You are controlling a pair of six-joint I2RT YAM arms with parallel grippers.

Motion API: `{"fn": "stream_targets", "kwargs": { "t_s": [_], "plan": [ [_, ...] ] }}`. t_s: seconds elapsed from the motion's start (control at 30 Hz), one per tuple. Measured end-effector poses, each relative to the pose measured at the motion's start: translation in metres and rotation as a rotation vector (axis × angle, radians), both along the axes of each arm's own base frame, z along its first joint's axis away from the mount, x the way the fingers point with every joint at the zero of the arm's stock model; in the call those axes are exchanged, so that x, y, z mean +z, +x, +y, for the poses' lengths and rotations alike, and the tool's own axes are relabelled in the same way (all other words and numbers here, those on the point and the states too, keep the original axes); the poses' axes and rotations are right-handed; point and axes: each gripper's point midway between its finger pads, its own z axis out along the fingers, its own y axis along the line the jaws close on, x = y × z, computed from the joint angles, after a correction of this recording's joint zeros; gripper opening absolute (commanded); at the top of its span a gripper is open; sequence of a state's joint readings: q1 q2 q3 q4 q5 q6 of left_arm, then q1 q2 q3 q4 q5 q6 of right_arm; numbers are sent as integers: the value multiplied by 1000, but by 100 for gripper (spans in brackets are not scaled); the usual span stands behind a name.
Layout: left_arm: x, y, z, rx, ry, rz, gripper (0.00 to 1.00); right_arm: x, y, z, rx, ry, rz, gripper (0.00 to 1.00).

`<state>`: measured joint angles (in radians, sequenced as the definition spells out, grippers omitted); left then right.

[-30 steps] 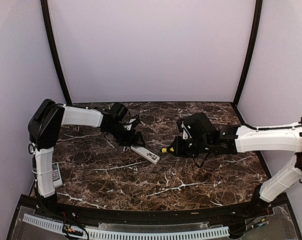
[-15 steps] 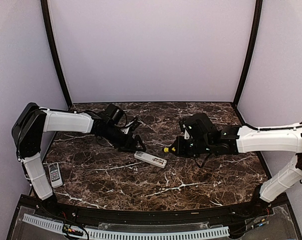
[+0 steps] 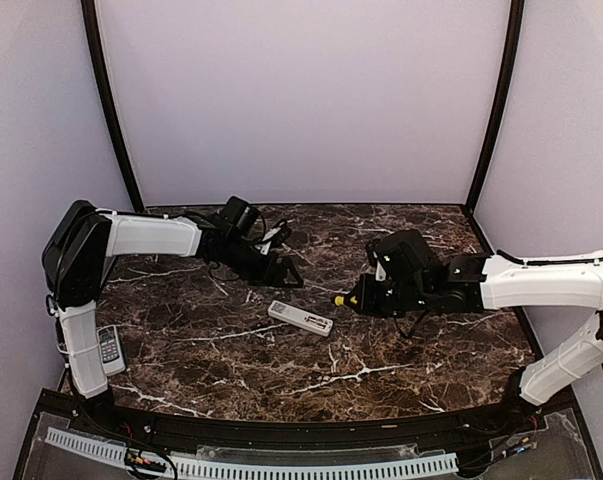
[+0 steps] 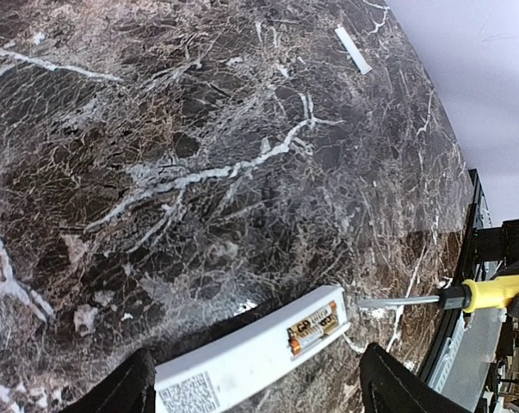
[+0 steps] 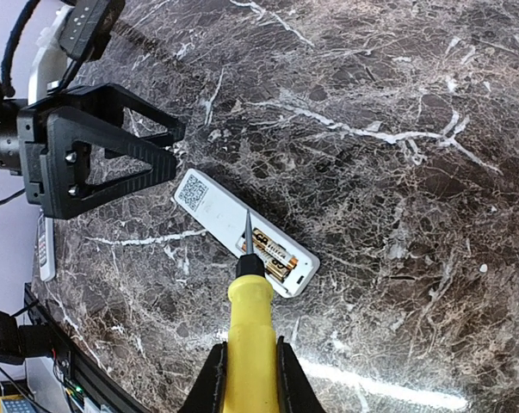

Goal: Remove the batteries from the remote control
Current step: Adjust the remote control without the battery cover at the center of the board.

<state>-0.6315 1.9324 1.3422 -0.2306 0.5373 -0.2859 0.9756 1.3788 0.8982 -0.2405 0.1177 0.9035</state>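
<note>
Batteries [image 5: 269,254] in remote [image 5: 218,209], near left claw [image 5: 174,148] (spread)

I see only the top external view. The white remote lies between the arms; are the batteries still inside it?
Observer: Yes, the right wrist view shows two batteries in the remote, its bay open.
Operator: What does the right pincer hold?
Observer: The right pincer is shut on a yellow-handled screwdriver, tip pointing at the bay.
Operator: And the left one?
Observer: The left pincer is open and empty, near the remote's label end.
</note>
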Motion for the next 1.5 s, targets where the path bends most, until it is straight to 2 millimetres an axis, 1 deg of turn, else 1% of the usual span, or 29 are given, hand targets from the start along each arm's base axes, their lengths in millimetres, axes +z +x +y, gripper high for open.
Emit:
{"fn": "stream_targets", "kwargs": {
  "t_s": [0.13, 0.2, 0.27, 0.37, 0.6, 0.77, 0.9, 1.1, 1.2, 1.4, 1.5],
  "plan": [
    [-27, 5, -4, -4, 22, 32, 81, -5, -1, -2, -3, -8, 8, 0],
    [-36, 6, -6, -6, 30, 46, 81, -5, -1, -3, -5, -8, 7, 0],
    [-44, 6, -6, -12, 34, 60, 81, -5, -1, -3, -8, -8, 9, 0],
    [-50, 4, -7, -23, 37, 71, 81, -6, -1, -3, -11, -7, 11, 0],
    [-52, -1, -7, -43, 40, 91, 80, -9, -1, -6, -20, -10, 11, 0],
    [-52, -12, -13, -76, 43, 94, 80, -6, -1, -7, -24, -4, 6, 0],
    [-52, -31, -14, -105, 61, 106, 80, -5, -1, -7, -27, -5, 3, 0],
    [-53, -57, -5, -133, 91, 126, 80, -7, -1, -9, -33, -14, 2, 0],
    [-55, -63, -2, -145, 110, 111, 81, -8, 0, -12, -37, -30, 2, 0],
    [-57, -65, 1, -164, 175, 38, 82, -13, -1, -19, -32, -66, 13, 0],
    [-60, -70, -1, -192, 215, -8, 82, -9, 3, -25, -36, -60, 11, 0]
  ]
}}
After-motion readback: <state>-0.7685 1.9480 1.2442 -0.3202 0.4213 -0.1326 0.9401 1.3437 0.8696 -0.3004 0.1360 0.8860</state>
